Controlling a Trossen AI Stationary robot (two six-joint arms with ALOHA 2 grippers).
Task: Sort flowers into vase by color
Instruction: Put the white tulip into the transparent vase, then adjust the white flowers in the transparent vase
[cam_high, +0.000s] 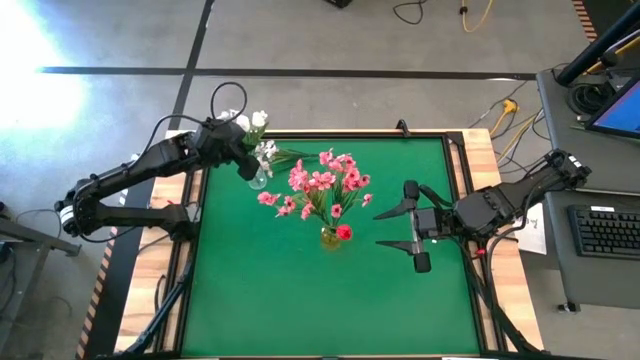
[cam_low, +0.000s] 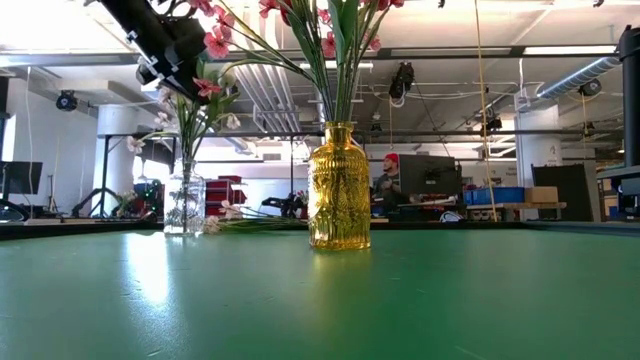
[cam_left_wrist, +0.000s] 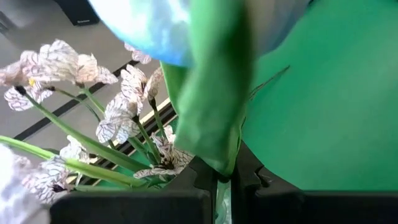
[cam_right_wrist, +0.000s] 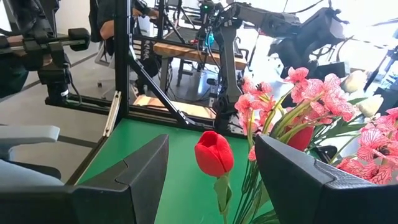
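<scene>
Surface (cam_high: 300, 290): green mat, workshop behind.
Amber vase (cam_low: 338, 187): mid-surface, holding pink sprays (cam_high: 322, 182) and red tulip (cam_right_wrist: 214, 152).
Clear vase (cam_low: 185, 203): beside it, white sprays (cam_left_wrist: 124, 102).
My left jaws (cam_high: 246, 150): over clear vase, clamped on green stem (cam_left_wrist: 208, 93).
My right jaws (cam_high: 402, 227): spread wide, empty, facing amber vase.

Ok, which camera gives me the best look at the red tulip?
The right wrist view: the red tulip sits large between the open right tool fingers, bloom and stem clear. The high view shows it only as a small red spot by the yellow vase. The low view cuts off the blooms; the left wrist view misses it.
</scene>
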